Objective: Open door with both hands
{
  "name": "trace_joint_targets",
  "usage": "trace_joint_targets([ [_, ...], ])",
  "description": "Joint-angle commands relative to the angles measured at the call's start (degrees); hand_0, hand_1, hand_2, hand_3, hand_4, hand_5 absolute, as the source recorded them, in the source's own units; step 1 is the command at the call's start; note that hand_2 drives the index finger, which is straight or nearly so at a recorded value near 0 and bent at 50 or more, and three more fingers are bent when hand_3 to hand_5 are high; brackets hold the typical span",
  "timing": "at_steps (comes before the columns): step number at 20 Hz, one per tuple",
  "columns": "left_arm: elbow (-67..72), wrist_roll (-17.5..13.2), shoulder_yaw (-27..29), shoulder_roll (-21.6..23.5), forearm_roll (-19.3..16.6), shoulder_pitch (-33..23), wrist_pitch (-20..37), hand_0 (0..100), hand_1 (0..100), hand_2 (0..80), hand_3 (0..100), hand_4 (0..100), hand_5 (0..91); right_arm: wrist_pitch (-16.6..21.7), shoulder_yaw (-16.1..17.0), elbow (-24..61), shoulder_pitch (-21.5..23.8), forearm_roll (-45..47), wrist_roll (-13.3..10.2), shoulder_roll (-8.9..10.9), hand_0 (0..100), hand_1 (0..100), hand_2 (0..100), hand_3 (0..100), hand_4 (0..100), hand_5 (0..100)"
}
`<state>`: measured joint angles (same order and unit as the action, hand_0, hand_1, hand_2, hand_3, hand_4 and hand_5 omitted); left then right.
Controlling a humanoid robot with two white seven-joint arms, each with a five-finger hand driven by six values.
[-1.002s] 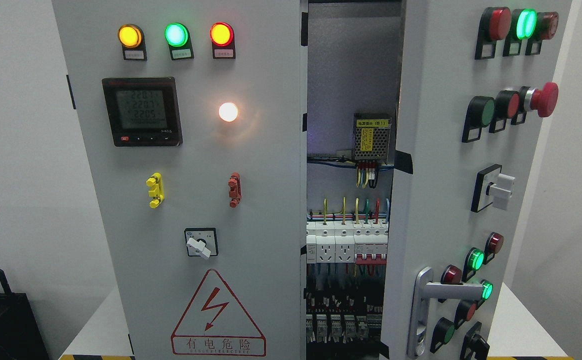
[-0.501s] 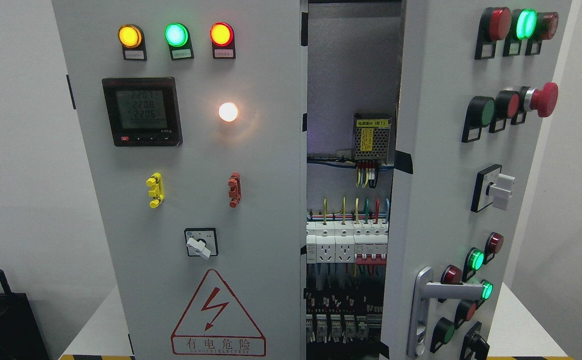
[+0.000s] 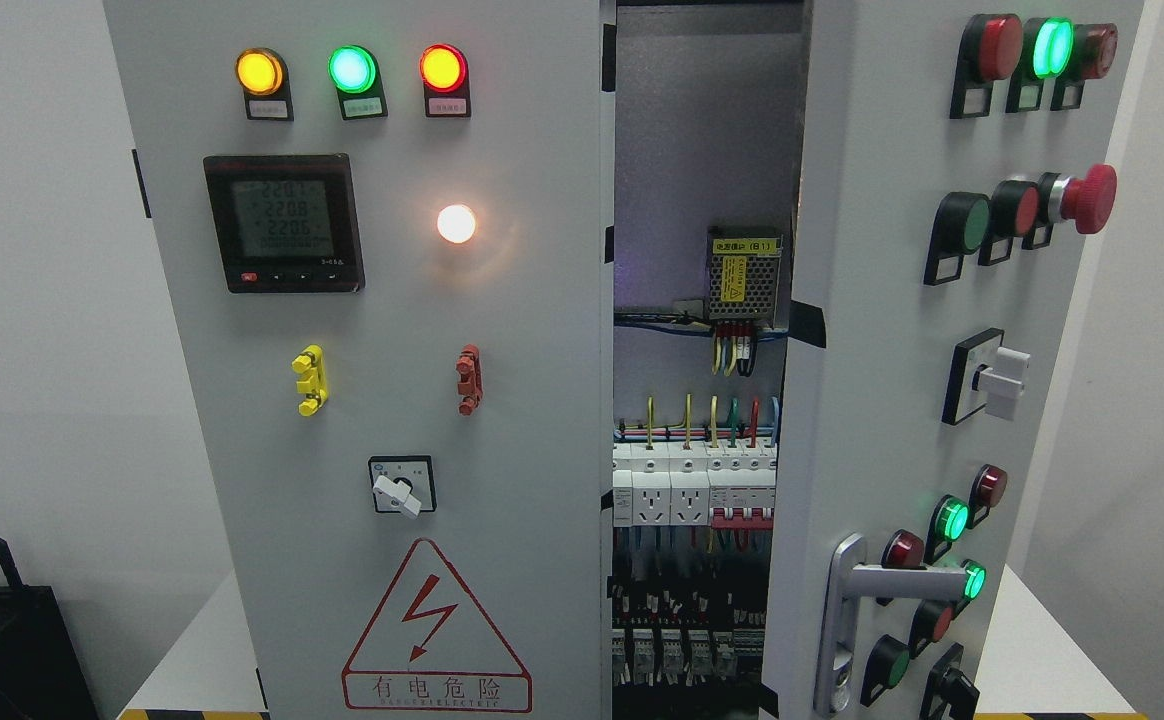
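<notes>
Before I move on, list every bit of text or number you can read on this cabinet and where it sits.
"有电危险": red warning triangle with lightning bolt, left door.
"220" starts each of three rows on the digital meter; last digits unclear.
"(B1)": yellow label on the power supply; the rest blurred.
Tags under the indicator lamps: too small to read.

No robot arm, wrist or hand shows anywhere in the head view. Neither lower corner nor the bottom edge has any part of the left or right limb in it. Pose and finger state of both hands can't be told from here.
</notes>
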<state>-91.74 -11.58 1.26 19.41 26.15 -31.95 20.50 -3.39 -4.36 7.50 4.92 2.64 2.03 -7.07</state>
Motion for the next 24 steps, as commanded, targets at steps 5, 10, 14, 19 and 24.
trace_joint_targets([
  [5,-7.14,-3.62,4.36,7.57,8.91,5.75,0.33,0,0,0.0,0,4,0.0,-0.03,0.05,-0.03,0.0,0.0,-0.01,0.04,0,0,0,0,0,0],
  [10,-6.97,-6.08,3.93,7.83,14.53,8.3,0.24,0,0,0.0,0,4,0.0,-0.03,-0.04,-0.03,0.0,0.0,-0.01,0.04,0,0,0,0,0,0],
  [14,-7.05,-10.55,3.57,7.83,15.07,8.57,0.24,0,0,0.0,0,4,0.0,-0.03,0.05,0.06,0.0,0.0,-0.01,-0.05,0,0,0,0,0,0],
  [19,-7.4,-10.39,1.73,9.5,15.07,8.75,0.24,0,0,0.0,0,4,0.0,-0.03,-0.04,-0.03,0.0,0.0,-0.01,0.04,0,0,0,0,0,0],
  [24,-7.84,-10.21,-2.22,9.68,14.99,10.33,-0.19,0,0,0.0,0,4,0.0,-0.03,-0.04,-0.03,0.0,0.0,-0.01,0.04,0,0,0,0,0,0],
])
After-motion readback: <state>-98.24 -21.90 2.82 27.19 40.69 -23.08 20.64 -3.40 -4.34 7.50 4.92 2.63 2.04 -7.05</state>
